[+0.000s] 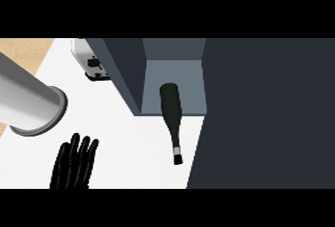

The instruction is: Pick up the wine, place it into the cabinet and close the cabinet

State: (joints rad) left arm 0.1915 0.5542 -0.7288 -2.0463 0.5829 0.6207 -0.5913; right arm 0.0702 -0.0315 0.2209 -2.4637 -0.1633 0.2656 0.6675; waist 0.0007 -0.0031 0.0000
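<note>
The dark wine bottle (169, 106) has its body inside the open grey cabinet (128, 71). Its thin neck sticks out over the white counter (131, 146) toward the view's lower edge and ends in a pale-banded cap. No hand touches the bottle. My left hand (75, 162) shows at the lower left, open with fingers straight and pointing up, well to the left of the bottle's neck. A grey cylindrical object stands at the upper left. My right hand does not show.
A broad dark panel (265, 115), seemingly the cabinet's door, fills the right side next to the opening. A small silver and black appliance (91, 64) stands at the back left beside the cabinet wall. Wooden floor (20, 48) shows past the counter's left edge.
</note>
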